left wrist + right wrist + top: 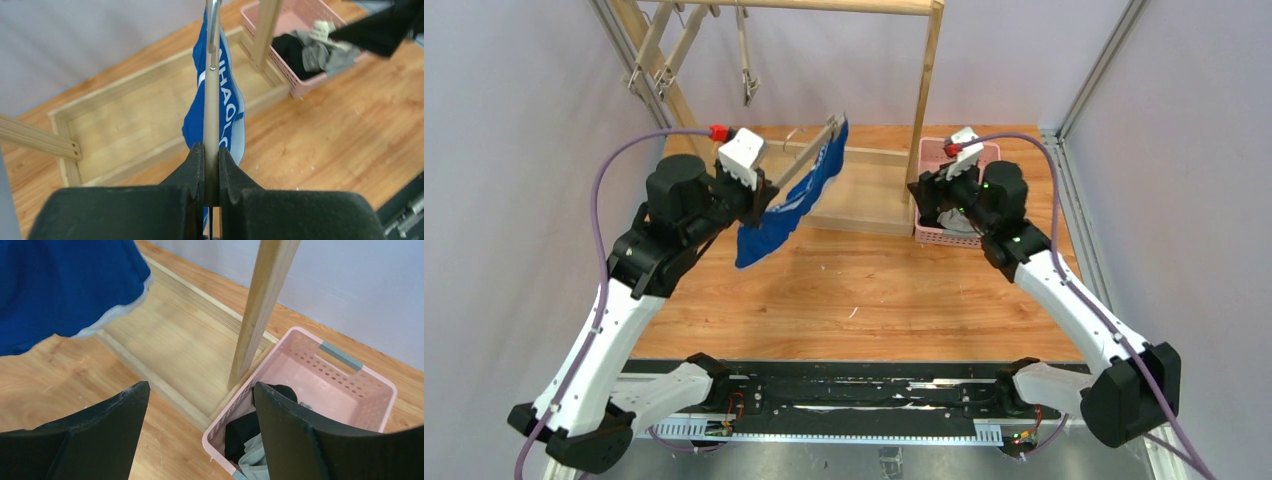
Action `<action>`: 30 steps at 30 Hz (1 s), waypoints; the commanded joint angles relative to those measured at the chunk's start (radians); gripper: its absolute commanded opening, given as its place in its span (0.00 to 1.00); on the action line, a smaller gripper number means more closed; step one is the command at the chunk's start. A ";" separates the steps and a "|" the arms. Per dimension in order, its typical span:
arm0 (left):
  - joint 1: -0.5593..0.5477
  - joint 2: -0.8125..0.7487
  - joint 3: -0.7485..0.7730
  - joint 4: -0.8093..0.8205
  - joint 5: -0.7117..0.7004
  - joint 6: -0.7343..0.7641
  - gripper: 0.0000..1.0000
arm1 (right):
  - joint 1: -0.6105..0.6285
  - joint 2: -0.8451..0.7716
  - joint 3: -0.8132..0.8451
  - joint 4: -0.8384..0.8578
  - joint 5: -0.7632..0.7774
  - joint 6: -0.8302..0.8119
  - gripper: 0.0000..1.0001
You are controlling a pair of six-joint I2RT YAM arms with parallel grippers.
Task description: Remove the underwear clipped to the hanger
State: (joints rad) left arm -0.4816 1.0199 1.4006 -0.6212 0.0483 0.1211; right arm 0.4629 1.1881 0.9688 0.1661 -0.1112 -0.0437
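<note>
My left gripper (767,196) is shut on the near end of a wooden hanger (809,155) and holds it tilted above the table. The bright blue brief (792,203) with white markings hangs along the hanger. In the left wrist view the hanger bar (212,100) runs straight out from my left gripper (211,155), with the blue brief (229,85) behind it. My right gripper (200,390) is open and empty over the near corner of a pink basket (310,375). The black brief (245,427) and the grey brief (252,457) lie in the basket.
A wooden rack stands at the back, with a low base frame (864,195) and an upright post (255,320) beside the pink basket (987,150). Other hangers (746,70) dangle from its top bar. Grey walls close both sides.
</note>
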 commanded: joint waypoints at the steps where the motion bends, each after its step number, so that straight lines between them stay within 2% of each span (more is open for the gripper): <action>1: -0.005 -0.098 -0.113 0.004 0.175 0.057 0.00 | -0.149 -0.073 -0.036 -0.035 -0.438 0.037 0.78; 6: -0.005 -0.131 -0.151 -0.043 0.351 0.096 0.00 | -0.209 -0.113 -0.030 -0.068 -0.821 -0.033 0.78; 10: -0.005 -0.133 -0.179 -0.041 0.451 0.109 0.00 | -0.210 -0.101 0.018 -0.080 -1.059 -0.027 0.77; 13: -0.005 -0.127 -0.195 -0.019 0.519 0.100 0.00 | -0.210 -0.086 0.059 -0.093 -1.180 -0.009 0.72; 23: -0.005 -0.141 -0.218 0.006 0.696 0.089 0.00 | -0.210 -0.146 0.092 -0.147 -1.217 -0.049 0.73; 30: -0.005 -0.157 -0.222 0.014 0.715 0.066 0.00 | -0.209 -0.126 0.096 -0.140 -1.202 -0.044 0.72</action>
State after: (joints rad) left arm -0.4820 0.8883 1.1793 -0.6750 0.7029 0.2016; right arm 0.2634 1.0569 1.0370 0.0265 -1.2907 -0.0814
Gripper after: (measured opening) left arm 0.071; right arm 0.723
